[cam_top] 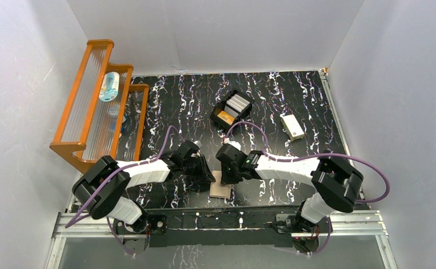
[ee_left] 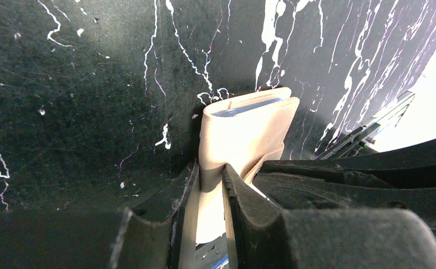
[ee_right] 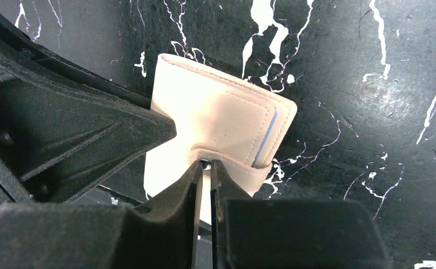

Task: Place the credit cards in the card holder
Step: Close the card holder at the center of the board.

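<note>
The tan card holder (cam_top: 220,189) lies near the table's front edge, between both grippers. My left gripper (cam_top: 207,176) is shut on one flap of the holder (ee_left: 244,131), pinching the tan leather between its fingertips (ee_left: 235,188). My right gripper (cam_top: 227,178) is shut on the holder's snap tab (ee_right: 227,159); the holder's body (ee_right: 216,115) lies just beyond. A thin blue card edge (ee_left: 248,107) shows inside the holder, also in the right wrist view (ee_right: 265,138). Whitish-grey credit cards (cam_top: 239,102) and an orange one (cam_top: 225,117) sit in the black tray.
The black divided tray (cam_top: 216,112) stands mid-table at the back. A white box with a red mark (cam_top: 292,126) lies to its right. An orange rack (cam_top: 95,106) holding a bottle (cam_top: 109,86) stands along the left. White walls enclose the table.
</note>
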`<state>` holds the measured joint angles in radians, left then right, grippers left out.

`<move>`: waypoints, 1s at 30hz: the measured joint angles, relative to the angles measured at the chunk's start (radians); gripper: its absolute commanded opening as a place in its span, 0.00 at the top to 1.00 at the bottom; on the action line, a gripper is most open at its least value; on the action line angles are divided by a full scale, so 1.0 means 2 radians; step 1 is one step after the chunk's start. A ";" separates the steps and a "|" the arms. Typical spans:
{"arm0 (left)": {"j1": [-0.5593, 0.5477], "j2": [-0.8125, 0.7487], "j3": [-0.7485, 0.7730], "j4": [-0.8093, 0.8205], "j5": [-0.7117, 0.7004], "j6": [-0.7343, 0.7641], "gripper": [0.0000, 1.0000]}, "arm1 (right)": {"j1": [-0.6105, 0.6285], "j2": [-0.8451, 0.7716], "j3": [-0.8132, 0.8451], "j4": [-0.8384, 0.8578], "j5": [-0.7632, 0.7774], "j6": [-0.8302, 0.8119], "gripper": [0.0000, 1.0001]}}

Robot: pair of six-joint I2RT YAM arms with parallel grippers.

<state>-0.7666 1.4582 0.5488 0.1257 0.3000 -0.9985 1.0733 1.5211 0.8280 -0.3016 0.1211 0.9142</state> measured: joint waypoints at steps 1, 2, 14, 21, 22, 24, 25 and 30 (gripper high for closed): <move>0.000 0.000 0.000 0.001 0.000 0.000 0.82 | 0.001 0.006 0.007 -0.008 0.002 -0.002 0.81; 0.000 0.000 -0.001 0.002 0.000 -0.001 0.82 | 0.001 0.011 0.013 -0.016 0.002 -0.003 0.81; 0.000 -0.008 -0.016 0.023 -0.001 -0.005 0.82 | 0.001 0.061 0.069 -0.080 -0.005 -0.024 0.81; 0.000 -0.011 -0.022 0.028 -0.002 -0.008 0.82 | -0.009 0.081 0.091 -0.100 -0.031 -0.055 0.81; 0.000 -0.011 -0.022 0.029 -0.002 -0.008 0.82 | -0.012 0.083 0.092 -0.101 -0.037 -0.059 0.82; 0.000 -0.011 -0.023 0.030 -0.003 -0.008 0.82 | -0.019 0.085 0.093 -0.101 -0.051 -0.067 0.81; 0.000 -0.011 -0.023 0.030 -0.002 -0.008 0.82 | -0.021 0.086 0.094 -0.102 -0.057 -0.070 0.80; -0.001 -0.017 -0.023 0.024 -0.006 -0.008 0.81 | -0.022 0.085 0.115 -0.121 -0.058 -0.083 0.76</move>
<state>-0.7685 1.4239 0.5034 0.1734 0.2878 -1.0142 1.0298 1.6909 1.0588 -0.5446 0.0055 0.7475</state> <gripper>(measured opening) 0.183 0.213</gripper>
